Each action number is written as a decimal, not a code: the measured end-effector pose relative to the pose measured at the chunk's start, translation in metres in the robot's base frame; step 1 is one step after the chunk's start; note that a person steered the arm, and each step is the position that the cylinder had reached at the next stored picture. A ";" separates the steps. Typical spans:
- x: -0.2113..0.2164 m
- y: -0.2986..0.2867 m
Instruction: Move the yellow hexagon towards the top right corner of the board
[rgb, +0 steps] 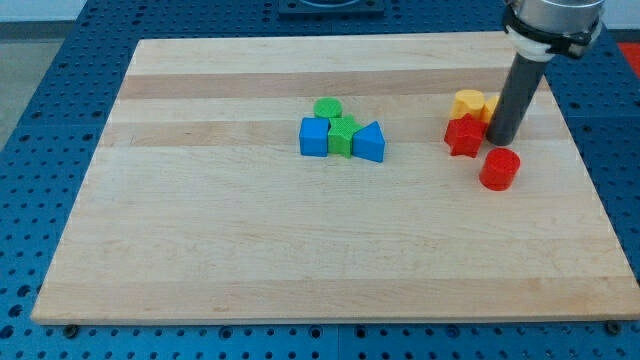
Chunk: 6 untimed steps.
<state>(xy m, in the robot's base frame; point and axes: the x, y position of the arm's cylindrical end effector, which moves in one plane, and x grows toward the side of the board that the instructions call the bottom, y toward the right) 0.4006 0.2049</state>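
A yellow block that looks like the hexagon (467, 103) lies on the right part of the wooden board (250, 250). A second yellow block (491, 104) sits just to its right, mostly hidden behind the rod, so I cannot make out its shape. A red star (463, 135) touches the hexagon from below. My tip (499, 141) rests on the board just right of the red star, below and right of the yellow hexagon, and above a red cylinder (499, 169).
Near the board's middle is a tight cluster: a green cylinder (327, 108), a blue cube (314, 137), a green star-like block (343, 136) and a blue triangle (369, 142). The board's right edge (580, 150) runs near the rod.
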 end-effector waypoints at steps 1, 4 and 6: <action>-0.014 0.000; -0.055 0.000; -0.080 0.000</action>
